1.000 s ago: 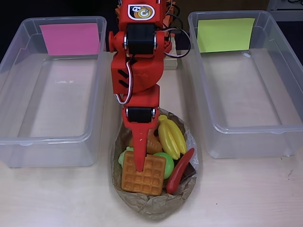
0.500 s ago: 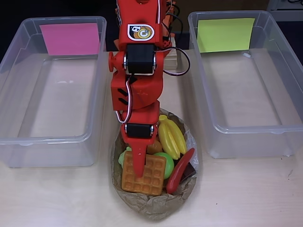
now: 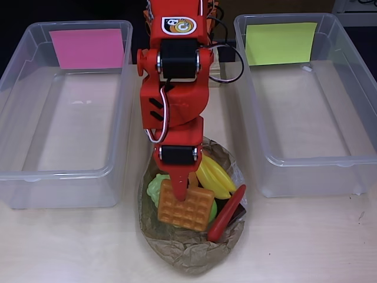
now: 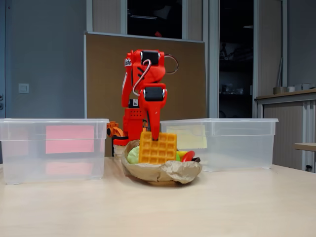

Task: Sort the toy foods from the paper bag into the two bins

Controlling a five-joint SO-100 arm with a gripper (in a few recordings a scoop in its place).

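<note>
My red gripper (image 3: 184,191) (image 4: 155,136) is shut on the orange waffle (image 3: 186,209) (image 4: 157,147), which is still in the paper bag (image 3: 189,254) (image 4: 163,173). In the bag lie yellow bananas (image 3: 214,175), a red chili (image 3: 226,214), light green grapes (image 3: 154,189) and a dark chocolate bar (image 3: 238,215). A clear bin with a pink card (image 3: 87,48) (image 4: 69,138) stands on the left. On the right stands a clear bin with a yellow-green card (image 3: 280,42) (image 4: 193,137). Both bins hold no toy foods.
The bag sits between the two bins, on the light wooden table (image 3: 306,242). My arm's base (image 3: 177,35) stands at the back between the bins. Bare table lies in front of the bins.
The gripper closed on the waffle; the waffle now sits tilted and slightly right, and the arm has pulled back a little.
</note>
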